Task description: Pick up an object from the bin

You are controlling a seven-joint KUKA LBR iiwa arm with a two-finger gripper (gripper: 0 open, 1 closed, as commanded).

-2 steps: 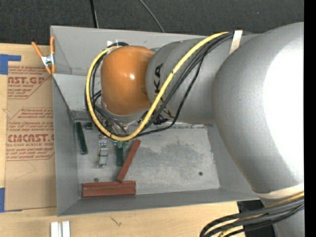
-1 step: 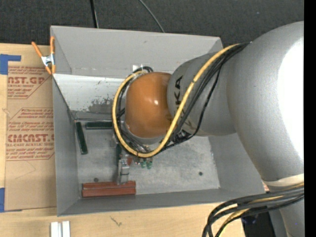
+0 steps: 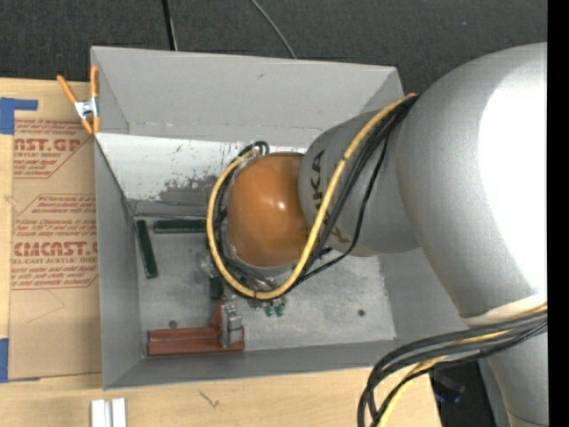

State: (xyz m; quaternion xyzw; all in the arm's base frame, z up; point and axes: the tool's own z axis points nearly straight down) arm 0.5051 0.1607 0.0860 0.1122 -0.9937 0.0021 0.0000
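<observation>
My gripper (image 3: 219, 286) hangs under the arm's orange cover over the middle of the bin floor, and little of it shows. Just in front of it, by the near wall, lies a red-brown bar with a grey metal end piece (image 3: 192, 340); the grey end points up toward the gripper. To the left, a dark green strip (image 3: 145, 248) lies lengthwise on the floor. A second dark green strip (image 3: 180, 225) lies crosswise near the back wall, its right end hidden under the cover.
The arm reaches in from the right and covers the bin's right half. Bare grey floor shows in the near right corner and between the green strips and the red-brown bar.
</observation>
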